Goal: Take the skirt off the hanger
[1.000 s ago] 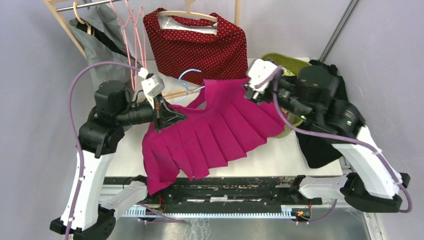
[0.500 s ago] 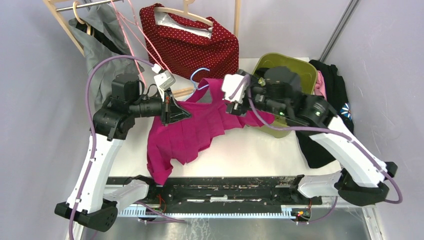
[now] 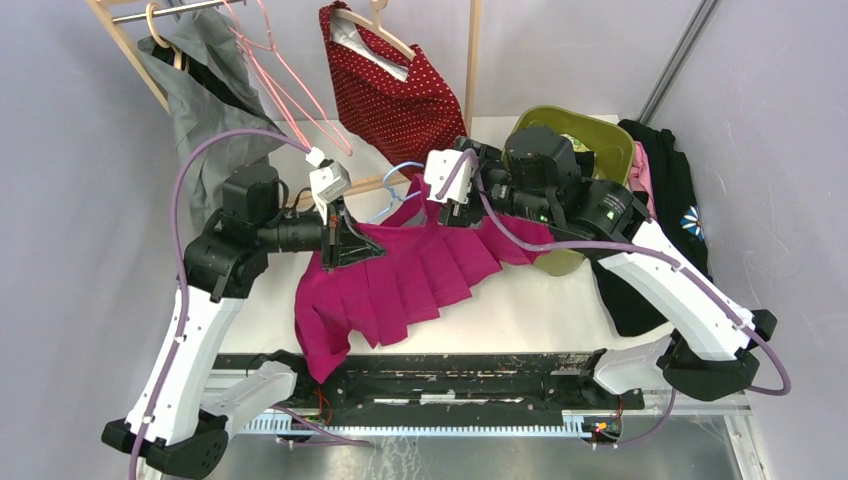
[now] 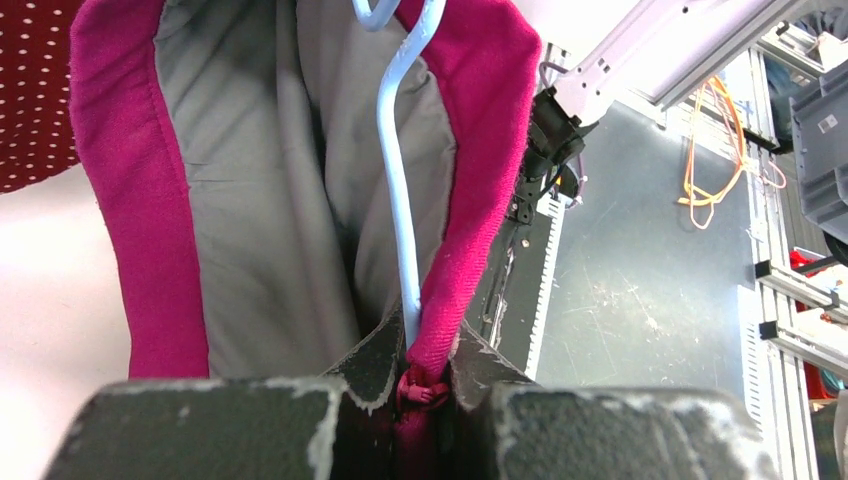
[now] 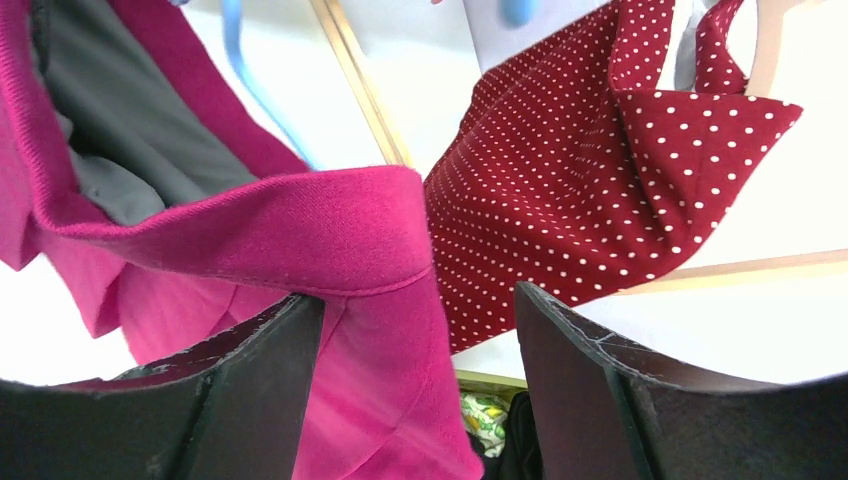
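Observation:
The magenta pleated skirt (image 3: 400, 275) with grey lining hangs between both arms over the table, its hem drooping past the near edge. My left gripper (image 3: 352, 243) is shut on the waistband (image 4: 480, 150), and the light blue wire hanger (image 4: 398, 190) runs down into the same pinch (image 4: 425, 345). The hanger's hook (image 3: 400, 170) sticks up behind the skirt. My right gripper (image 3: 458, 208) is open at the other end of the waistband. In the right wrist view (image 5: 420, 320) a fold of skirt (image 5: 250, 230) lies loose between the jaws, against the left finger (image 5: 250, 390).
A red polka-dot garment (image 3: 395, 90) hangs on a wooden hanger from the wooden rack (image 3: 470, 60) just behind. Grey clothing (image 3: 195, 80) and pink wire hangers (image 3: 290, 80) hang at back left. A green bin (image 3: 590, 135) and black clothes (image 3: 660, 180) sit at the right.
My right arm has swung left towards the left gripper, bunching the skirt, and its jaws have opened wider. The left gripper keeps its pinch. The red garment has swung sideways.

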You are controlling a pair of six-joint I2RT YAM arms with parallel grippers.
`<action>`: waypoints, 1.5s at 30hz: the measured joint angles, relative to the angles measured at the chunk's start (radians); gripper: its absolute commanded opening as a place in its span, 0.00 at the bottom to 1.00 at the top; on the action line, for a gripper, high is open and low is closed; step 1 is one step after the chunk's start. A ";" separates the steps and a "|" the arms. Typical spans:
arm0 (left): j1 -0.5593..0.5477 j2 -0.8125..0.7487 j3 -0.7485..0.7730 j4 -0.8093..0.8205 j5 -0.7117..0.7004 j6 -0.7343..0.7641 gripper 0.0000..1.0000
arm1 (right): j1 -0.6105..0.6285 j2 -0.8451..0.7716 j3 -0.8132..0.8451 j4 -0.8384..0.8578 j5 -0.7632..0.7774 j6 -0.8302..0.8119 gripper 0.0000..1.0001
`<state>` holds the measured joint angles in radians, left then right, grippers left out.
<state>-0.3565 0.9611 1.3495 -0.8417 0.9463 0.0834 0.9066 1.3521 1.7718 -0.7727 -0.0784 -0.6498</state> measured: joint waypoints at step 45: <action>-0.047 0.142 0.102 0.261 -0.479 0.072 0.49 | -0.225 0.166 -0.105 0.066 -0.250 0.222 0.01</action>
<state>-0.4034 1.1027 1.4513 -0.5804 0.4671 0.1558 0.6815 1.5185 1.6665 -0.7067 -0.3286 -0.4282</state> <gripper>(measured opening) 0.481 0.109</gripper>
